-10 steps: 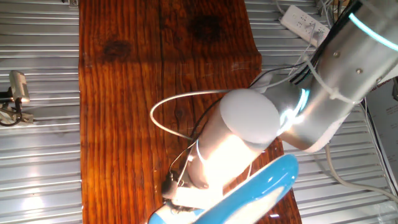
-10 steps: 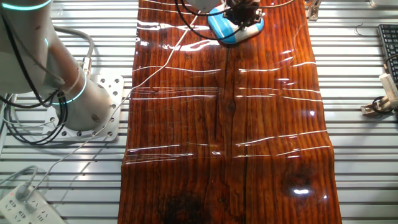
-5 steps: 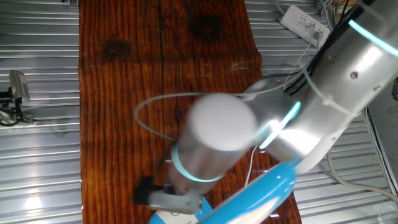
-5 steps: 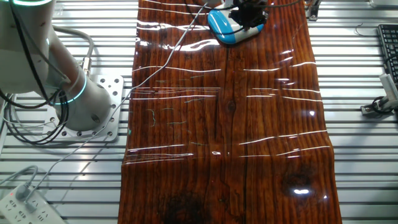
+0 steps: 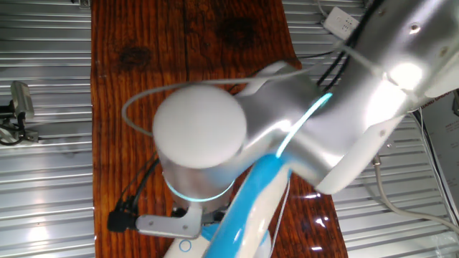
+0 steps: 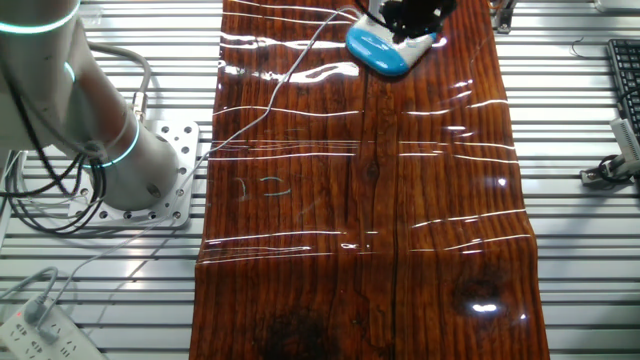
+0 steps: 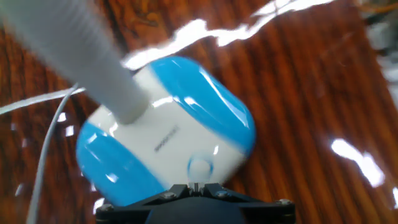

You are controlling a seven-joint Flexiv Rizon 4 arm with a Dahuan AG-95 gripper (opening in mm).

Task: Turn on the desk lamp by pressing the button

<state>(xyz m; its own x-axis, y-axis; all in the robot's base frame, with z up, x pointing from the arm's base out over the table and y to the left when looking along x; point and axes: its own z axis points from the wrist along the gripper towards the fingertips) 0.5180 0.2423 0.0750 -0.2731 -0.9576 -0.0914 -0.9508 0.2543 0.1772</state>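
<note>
The desk lamp's base [image 7: 168, 140] is glossy sky-blue and white and fills the middle of the hand view. Its round button [image 7: 200, 167] sits near the base's near edge. The pale lamp arm [image 7: 81, 56] rises to the upper left, and the thin white cord [image 7: 43, 162] trails off at the left. My gripper [image 7: 198, 185] is shut and empty, with its tips just at the button; I cannot tell if they touch it. In one fixed view the blue lamp arm [image 5: 247, 208] shows beside my wrist. In the other fixed view the base [image 6: 385, 48] lies at the board's far end under the gripper [image 6: 415, 18].
The lamp stands on a glossy wooden board [image 6: 360, 200] over a slatted metal table. My arm's base [image 6: 150, 175] is at the left of the board. A power strip [image 6: 40, 325] lies near the corner, and a keyboard [image 6: 625, 70] at the right edge.
My wrist has moved a little sideways and up. The lamp base has shifted a little to the right in the other fixed view, and the lamp arm has swung. The bright glow on my arm is gone.
</note>
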